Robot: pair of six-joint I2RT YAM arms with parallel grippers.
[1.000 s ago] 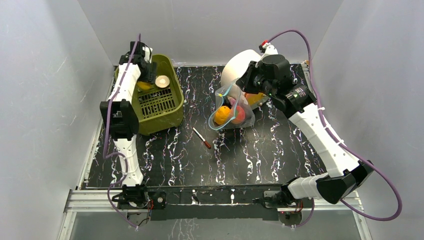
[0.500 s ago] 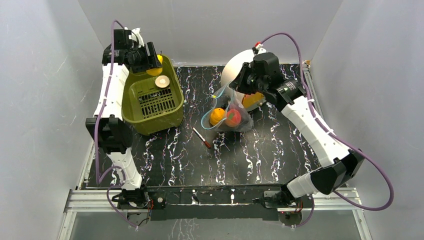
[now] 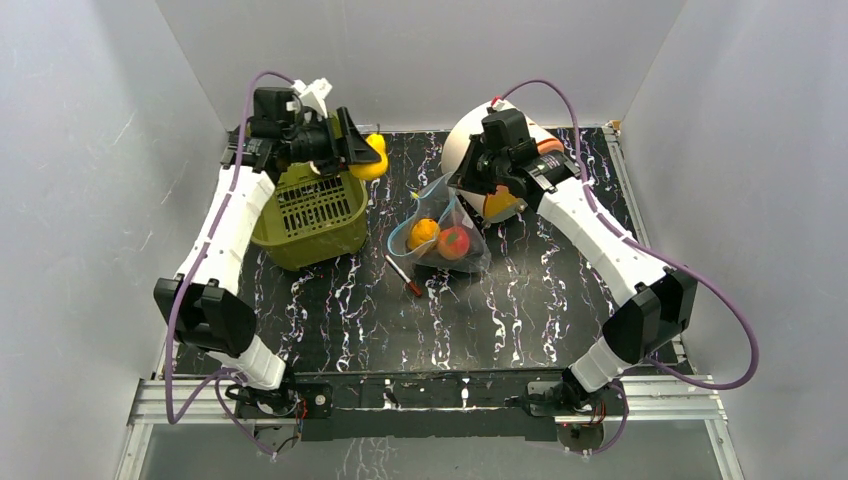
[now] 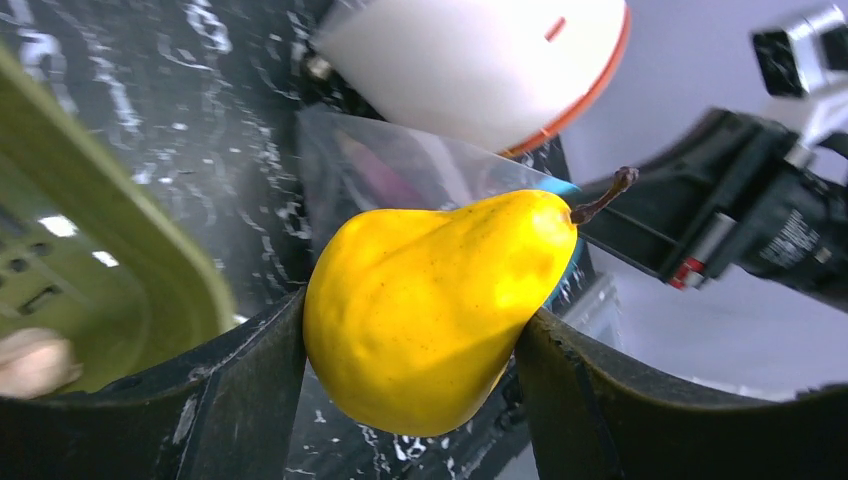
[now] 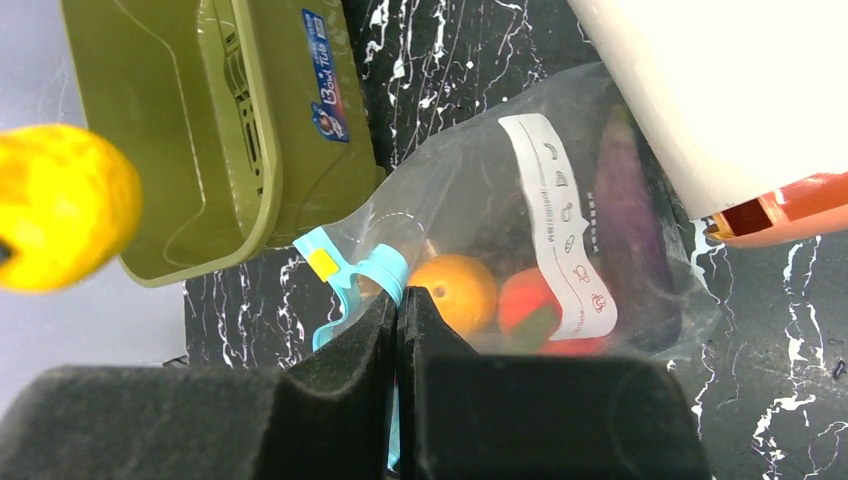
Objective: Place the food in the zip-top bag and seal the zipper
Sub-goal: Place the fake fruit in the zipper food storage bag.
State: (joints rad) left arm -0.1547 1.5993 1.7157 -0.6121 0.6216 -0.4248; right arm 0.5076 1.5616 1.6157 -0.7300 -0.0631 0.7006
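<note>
My left gripper [image 3: 366,155] is shut on a yellow pear [image 3: 377,158], one of the food pieces, and holds it in the air just right of the basket. In the left wrist view the pear [image 4: 430,300] fills the gap between both fingers. The clear zip-top bag [image 3: 462,262] lies mid-table with an orange [image 3: 423,233] and a red-green peach [image 3: 455,242] inside. My right gripper [image 5: 397,295] is shut on the teal-blue zipper [image 5: 345,275] and holds the mouth up. A purple piece [image 5: 625,220] also lies in the bag [image 5: 470,200].
An olive-green slotted basket [image 3: 310,205] stands at the back left. A white domed object with an orange rim [image 3: 472,135] stands behind the bag. A thin red-tipped pen [image 3: 403,275] lies on the black marbled table just in front of the bag.
My left gripper has lifted the yellow pear out of the basket and swung it right, toward the bag. My right gripper has shifted left with the bag's mouth.
</note>
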